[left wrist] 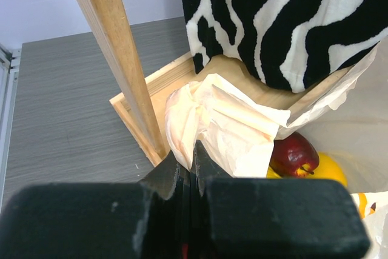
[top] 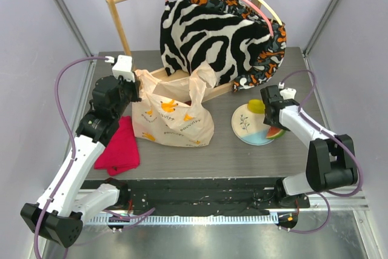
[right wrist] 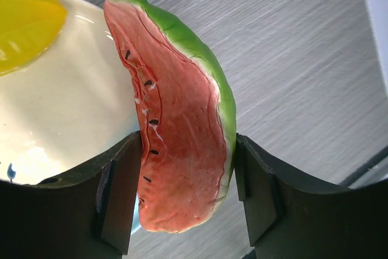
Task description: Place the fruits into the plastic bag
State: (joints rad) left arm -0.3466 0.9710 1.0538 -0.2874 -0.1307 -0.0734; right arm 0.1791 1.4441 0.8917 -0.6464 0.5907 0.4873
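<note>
Closest to the camera are the arm bases, bolted at the front edge of the tabletop. Far left, the left arm reaches up and in over a red cloth lying flat and playing no part. The left hand is pinched fully closed on the left handle of the plastic bag. It holds the handle raised, apparently so the mouth stands open and the thin film does not slump over what is inside. Through that mouth the left wrist view shows a dark red apple touching an orange-yellow fruit, so part of the job looks done.

The bag sits left of centre, leaning against the base of the wooden rack. From the rack's rail hangs a zebra-striped garment that drapes just behind the bag's opening and could crowd an approach from the rear.

Right of the bag, well apart from it, lies the plate with a yellow piece, probably a lemon, on its far side. At the plate's right rim the right hand is closed on a watermelon slice. One finger presses the red cut edge and the other the green rind, and the slice is held between them. Gripping across the width suits such a thin wedge. The slice sits low at the plate's edge, and whether it has cleared the rim I cannot tell. The next step would likely be a lift and a carry leftward to the held-open mouth.
</note>
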